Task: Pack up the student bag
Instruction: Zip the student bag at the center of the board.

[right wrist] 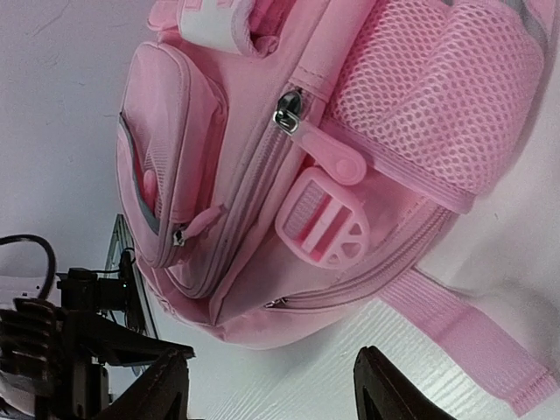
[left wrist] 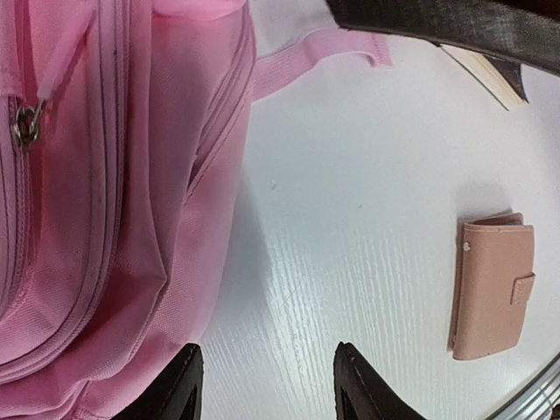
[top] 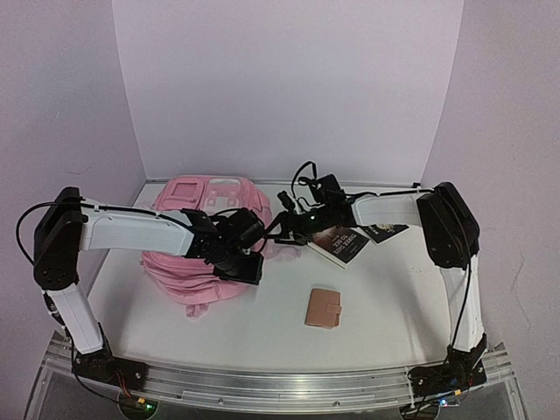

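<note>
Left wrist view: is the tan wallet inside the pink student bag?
No, the tan wallet lies closed on the white table, clearly apart from the student bag.

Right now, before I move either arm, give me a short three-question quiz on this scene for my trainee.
1. True or false: the left gripper is shut on the backpack.
2. The wallet lies: A) inside the backpack, B) on the table, apart from the backpack, C) on top of the backpack.
3. Which lies closer to the table's near edge, the wallet or the book?
Key: 1 false, it is open and empty; 2 B; 3 the wallet.
</note>
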